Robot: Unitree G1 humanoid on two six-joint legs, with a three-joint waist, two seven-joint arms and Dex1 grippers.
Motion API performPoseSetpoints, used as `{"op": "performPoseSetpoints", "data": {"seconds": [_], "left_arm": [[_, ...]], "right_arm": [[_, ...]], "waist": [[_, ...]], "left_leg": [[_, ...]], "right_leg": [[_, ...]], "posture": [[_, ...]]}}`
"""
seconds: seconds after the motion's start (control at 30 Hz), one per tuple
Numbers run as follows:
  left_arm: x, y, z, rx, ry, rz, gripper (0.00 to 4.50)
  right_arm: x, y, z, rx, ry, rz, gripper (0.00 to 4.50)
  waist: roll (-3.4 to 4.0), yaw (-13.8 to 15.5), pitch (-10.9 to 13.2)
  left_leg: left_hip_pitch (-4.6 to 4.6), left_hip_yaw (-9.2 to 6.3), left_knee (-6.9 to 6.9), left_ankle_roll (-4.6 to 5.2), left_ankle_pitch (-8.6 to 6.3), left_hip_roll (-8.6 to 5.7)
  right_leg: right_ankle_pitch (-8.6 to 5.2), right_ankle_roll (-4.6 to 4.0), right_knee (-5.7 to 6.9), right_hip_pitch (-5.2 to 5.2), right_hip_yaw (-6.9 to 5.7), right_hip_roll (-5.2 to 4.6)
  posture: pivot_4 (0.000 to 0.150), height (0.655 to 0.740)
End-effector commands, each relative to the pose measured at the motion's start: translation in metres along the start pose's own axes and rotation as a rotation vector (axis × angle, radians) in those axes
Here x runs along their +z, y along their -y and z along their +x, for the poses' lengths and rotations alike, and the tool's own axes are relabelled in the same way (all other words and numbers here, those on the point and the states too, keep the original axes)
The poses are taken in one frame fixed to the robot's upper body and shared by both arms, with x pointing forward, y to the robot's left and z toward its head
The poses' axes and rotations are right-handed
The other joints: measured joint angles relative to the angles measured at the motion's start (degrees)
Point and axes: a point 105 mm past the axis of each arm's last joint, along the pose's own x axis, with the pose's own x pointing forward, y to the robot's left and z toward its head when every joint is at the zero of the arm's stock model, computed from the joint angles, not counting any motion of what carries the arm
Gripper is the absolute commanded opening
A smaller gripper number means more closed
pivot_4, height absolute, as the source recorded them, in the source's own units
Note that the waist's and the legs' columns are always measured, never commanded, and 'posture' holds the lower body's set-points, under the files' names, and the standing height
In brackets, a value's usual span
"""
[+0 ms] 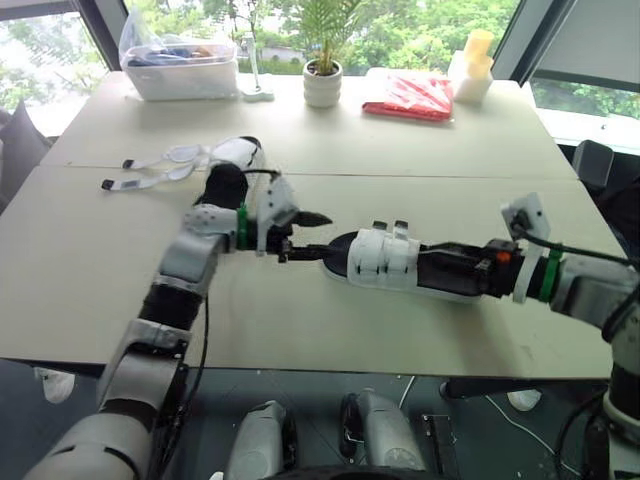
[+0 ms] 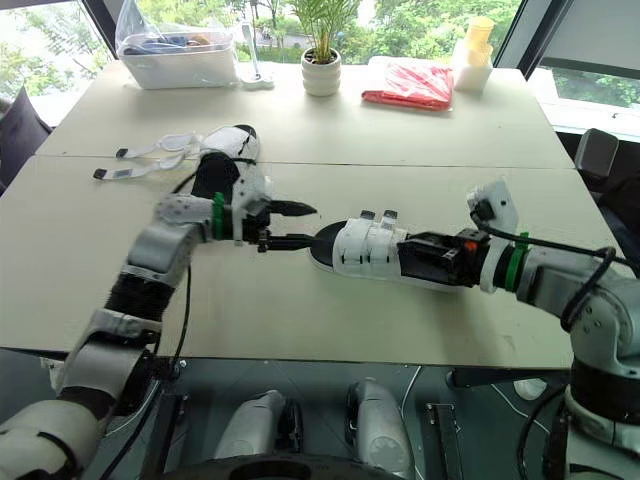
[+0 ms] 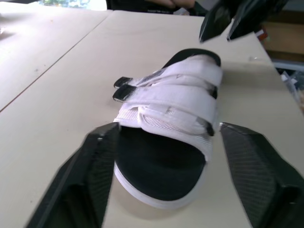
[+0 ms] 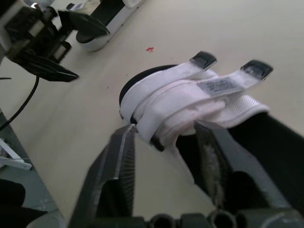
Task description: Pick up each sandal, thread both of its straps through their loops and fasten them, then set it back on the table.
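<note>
Our left arm is bent at the elbow. Its forearm lies level over the table point(image 1: 420, 150) and points to 3 o'clock. The left gripper point(image 1: 308, 236) is wide open. It sits just beside the toe of the sandal point(image 1: 385, 260), at the sandal's 9 o'clock, and is not touching it.

Our right arm comes in low from 3 o'clock and points to 9 o'clock. The right gripper point(image 4: 164, 130) sits over the heel end of the sandal, right up against the side of the straps point(image 4: 190, 95). We cannot tell if it is squeezing the sandal or just sitting there.

The sandal lies flat near the middle of the table, with its toe to 9 o'clock. Two white straps go across its top, and their dark ends stick out on one side. We cannot tell if the straps go through their loops.

The heel is hidden under the right gripper. The right arm is cut off by the edge of the head view.

A second sandal point(image 1: 235, 152) lies at 10 o'clock from the first, mostly hidden behind our left arm. Its loose straps point(image 1: 165, 165) trail out flat toward 9 o'clock.
</note>
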Motion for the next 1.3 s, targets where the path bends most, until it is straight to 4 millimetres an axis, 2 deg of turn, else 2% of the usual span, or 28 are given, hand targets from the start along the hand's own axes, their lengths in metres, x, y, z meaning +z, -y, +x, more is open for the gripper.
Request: {"op": "performPoseSetpoints", "data": {"seconds": [0.03,0.07,0.2,0.4,0.5,0.6,0.73,0.8,0.9,0.97,1.07,1.2,1.23,1.3], "left_arm": [[0.033,0.015,-0.024,-0.059,0.04,0.021,4.5],[0.038,0.018,-0.029,-0.066,0.037,0.017,4.5],[0.047,0.022,-0.04,-0.054,0.014,0.017,4.5],[0.04,0.021,-0.039,-0.029,-0.001,0.012,4.5],[0.041,0.021,-0.035,-0.03,0.004,0.021,4.5],[0.041,0.019,-0.033,-0.023,0.005,0.034,4.5],[0.038,0.013,-0.031,0.005,0.003,0.048,4.5],[0.038,0.01,-0.031,0.022,0.008,0.052,4.5],[0.037,0.004,-0.032,0.055,0.011,0.06,4.5],[0.038,0.002,-0.032,0.076,0.02,0.062,4.5],[0.039,-0.001,-0.031,0.096,0.034,0.062,4.5],[0.038,-0.002,-0.027,0.112,0.044,0.063,4.5],[0.038,-0.003,-0.026,0.114,0.044,0.065,4.5],[0.038,-0.003,-0.025,0.12,0.048,0.067,4.5]], "right_arm": [[-0.006,-0.002,-0.002,-0.022,0.032,-0.003,3.93],[-0.01,0.0,0.0,-0.031,0.033,0.01,4.43],[-0.021,0.004,0.01,-0.028,0.048,0.062,4.48],[-0.013,-0.003,0.047,0.043,0.126,0.1,4.48],[-0.019,0.0,0.057,0.036,0.106,0.091,3.59],[-0.015,-0.003,0.057,0.063,0.132,0.083,2.06],[0.001,-0.014,0.052,0.141,0.181,0.084,0.08],[0.014,-0.016,0.044,0.179,0.217,0.094,0.03],[0.04,0.006,0.039,0.075,0.315,0.13,0.03],[0.059,0.028,0.038,-0.064,0.407,0.144,0.03],[0.072,0.052,0.042,-0.235,0.472,0.15,0.03],[0.078,0.093,0.059,-0.51,0.538,0.202,0.03],[0.077,0.1,0.063,-0.564,0.547,0.217,0.03],[0.068,0.128,0.061,-0.784,0.548,0.225,0.03]], "waist": [[0.01,0.0,0.0],[0.02,0.1,0.0],[0.05,0.1,0.0],[0.08,-0.2,0.1],[0.09,0.0,0.1],[0.09,0.2,0.1],[0.11,0.2,0.1],[0.11,0.2,0.1],[0.14,0.0,0.1],[0.14,-0.1,0.1],[0.15,0.0,0.1],[0.16,-0.2,0.1],[0.18,-0.2,0.1],[0.22,-0.3,0.2]], "left_leg": [[0.0,0.0,0.0,0.0,0.0,-0.01],[-0.01,0.0,0.0,0.0,0.0,-0.01],[0.0,0.01,0.0,0.0,0.0,-0.06],[0.01,0.04,0.0,-0.05,0.02,-0.06],[0.03,0.05,-0.02,-0.1,0.06,-0.06],[-0.05,0.04,-0.02,-0.1,0.06,-0.09],[-0.05,0.04,-0.02,-0.1,0.06,-0.1],[-0.04,0.03,-0.01,-0.1,0.06,-0.09],[-0.05,0.04,-0.01,-0.1,0.06,-0.1],[-0.03,0.05,-0.01,-0.1,0.06,-0.1],[-0.02,0.06,-0.05,-0.13,0.07,-0.08],[-0.04,0.13,-0.07,-0.15,0.09,-0.09],[-0.04,0.15,-0.06,-0.17,0.1,-0.09],[-0.04,0.16,-0.08,-0.19,0.11,-0.09]], "right_leg": [[0.0,0.0,0.0,0.0,0.0,0.0],[0.0,0.0,-0.01,0.0,0.0,0.0],[-0.01,0.02,-0.02,0.02,0.03,0.01],[-0.02,0.04,0.0,0.01,0.09,0.1],[-0.03,0.03,0.05,-0.01,0.11,0.12],[-0.04,0.06,0.01,-0.03,0.11,0.11],[-0.04,0.06,0.0,-0.03,0.12,0.1],[-0.04,0.06,0.02,-0.03,0.12,0.11],[-0.04,0.05,0.01,-0.03,0.12,0.1],[-0.03,0.05,0.05,-0.04,0.14,0.1],[-0.04,0.05,0.08,-0.08,0.14,0.11],[-0.04,0.05,0.08,-0.11,0.16,0.11],[-0.04,0.05,0.09,-0.13,0.17,0.11],[-0.04,0.05,0.12,-0.16,0.18,0.12]], "posture": [[0.15,0.7288],[0.15,0.7288],[0.15,0.7288],[0.15,0.7288],[0.15,0.7288],[0.15,0.7288],[0.15,0.7288],[0.15,0.7288],[0.15,0.7288],[0.15,0.7288],[0.15,0.7288],[0.15,0.7288],[0.15,0.7288],[0.15,0.7288]]}}
